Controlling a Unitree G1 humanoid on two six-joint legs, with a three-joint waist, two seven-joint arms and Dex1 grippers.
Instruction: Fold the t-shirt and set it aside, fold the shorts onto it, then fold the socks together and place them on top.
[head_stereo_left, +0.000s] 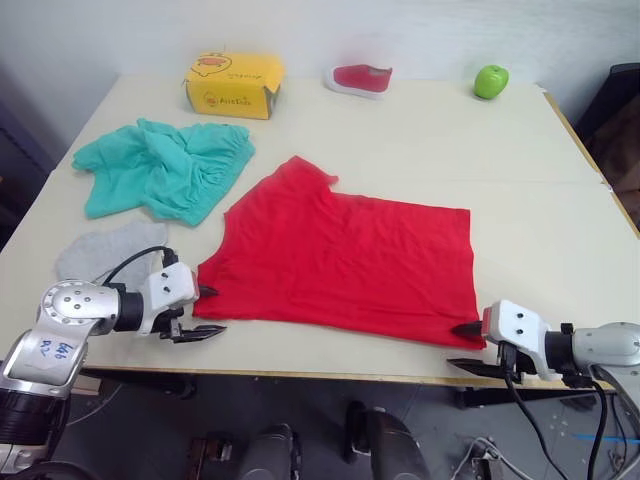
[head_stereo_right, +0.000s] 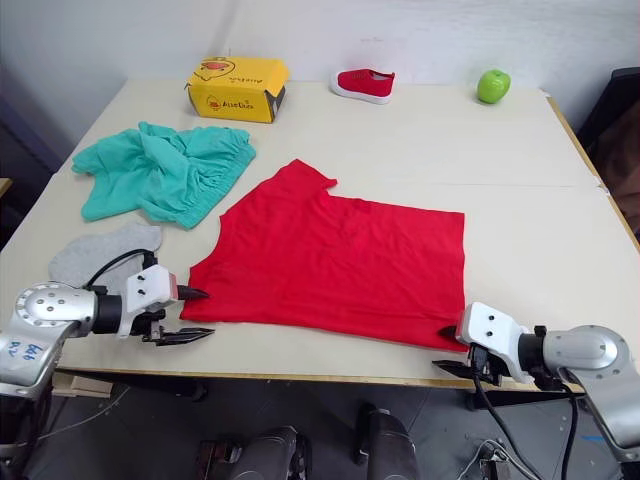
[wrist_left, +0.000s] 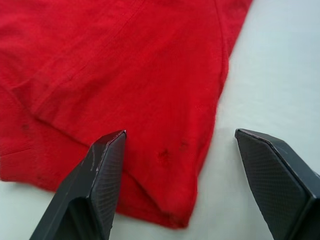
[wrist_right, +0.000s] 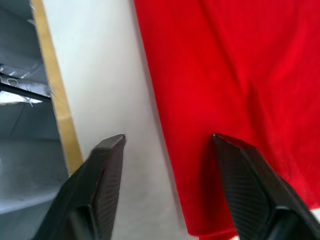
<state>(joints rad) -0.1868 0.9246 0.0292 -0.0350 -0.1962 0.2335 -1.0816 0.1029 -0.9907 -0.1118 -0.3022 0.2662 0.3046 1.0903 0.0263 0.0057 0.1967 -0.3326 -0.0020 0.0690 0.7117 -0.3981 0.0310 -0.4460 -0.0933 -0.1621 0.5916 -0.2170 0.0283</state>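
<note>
I note the left gripper (head_stereo_left: 205, 312) open at the near left corner of the plain bright red cloth t-shirt (head_stereo_left: 345, 255), lying flat mid-table (head_stereo_left: 520, 200). My right gripper (head_stereo_left: 468, 348) is open at its near right corner.

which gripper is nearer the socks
Left. The left gripper sits at the t-shirt's near left corner, just beside the socks; the right gripper is at the near right corner.
</note>
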